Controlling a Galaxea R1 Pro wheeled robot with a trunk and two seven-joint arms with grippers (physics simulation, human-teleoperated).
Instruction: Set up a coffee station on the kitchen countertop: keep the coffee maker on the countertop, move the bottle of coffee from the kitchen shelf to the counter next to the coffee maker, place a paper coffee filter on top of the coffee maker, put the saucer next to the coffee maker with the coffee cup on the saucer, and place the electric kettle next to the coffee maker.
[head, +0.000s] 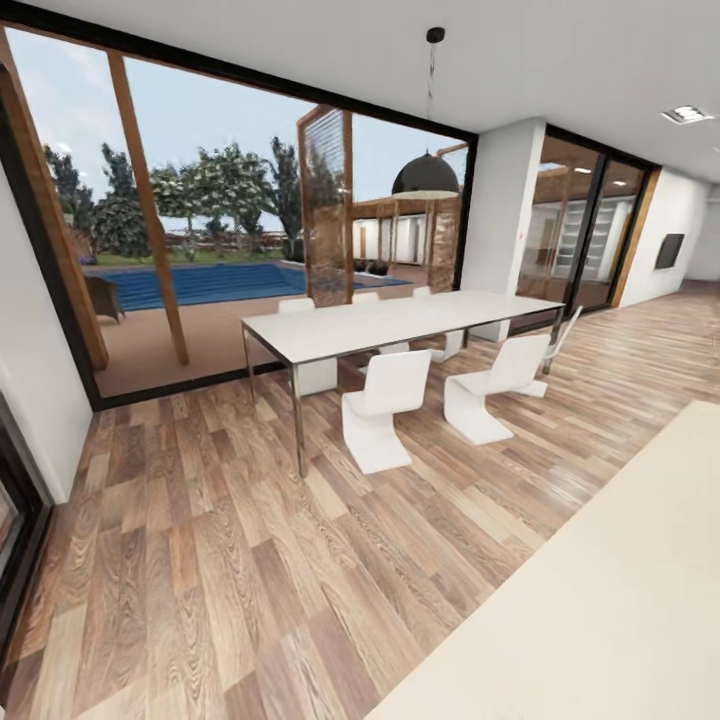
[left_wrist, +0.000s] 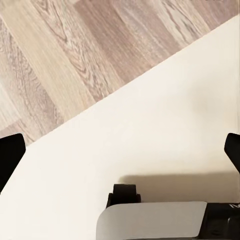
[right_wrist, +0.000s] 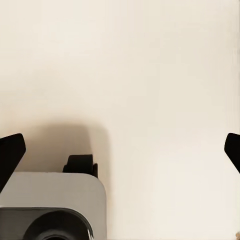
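Room: the head view looks across a wood-plank floor (head: 200, 560) to a long white dining table (head: 400, 322) at centre frame, white chairs (head: 385, 405) tucked around it, a black pendant lamp (head: 426, 176) hung over it for light.
Window wall: big glazing across the upper left, with a pool (head: 200, 283) and trees outside.
Cream surface: a pale slab (head: 600, 600) fills the lower right of the head view; probably a rug or low platform, hard to say from here.
Left gripper (left_wrist: 120, 150): fingers spread wide, dark tips at the frame's two side edges, nothing between them; held low over the cream slab's edge, as arms are carried while driving.
Right gripper (right_wrist: 120, 150): likewise spread and empty, over plain cream surface (a caster of the base shows below).
Task things: coffee maker, bottle, filter, cup, saucer and kettle are somewhere out of sight; the kitchen must still be reached, I'd judge.
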